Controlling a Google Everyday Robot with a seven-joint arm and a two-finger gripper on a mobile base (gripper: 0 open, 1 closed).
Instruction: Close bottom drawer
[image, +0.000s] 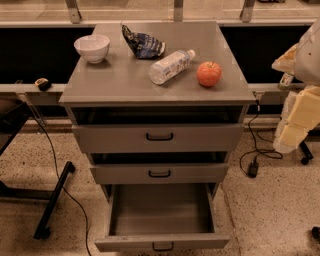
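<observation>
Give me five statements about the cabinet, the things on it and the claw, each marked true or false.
1. The bottom drawer is pulled out. True.
2. The apple lies in the bottom drawer. False: it sits on the cabinet top, near the right edge.
3. The bottle stands upright. False: it lies on its side, left of the apple.
4. The claw is to the right of the cabinet, not touching the bottom drawer. True.
5. The bowl sits at the back left of the cabinet top. True.
</observation>
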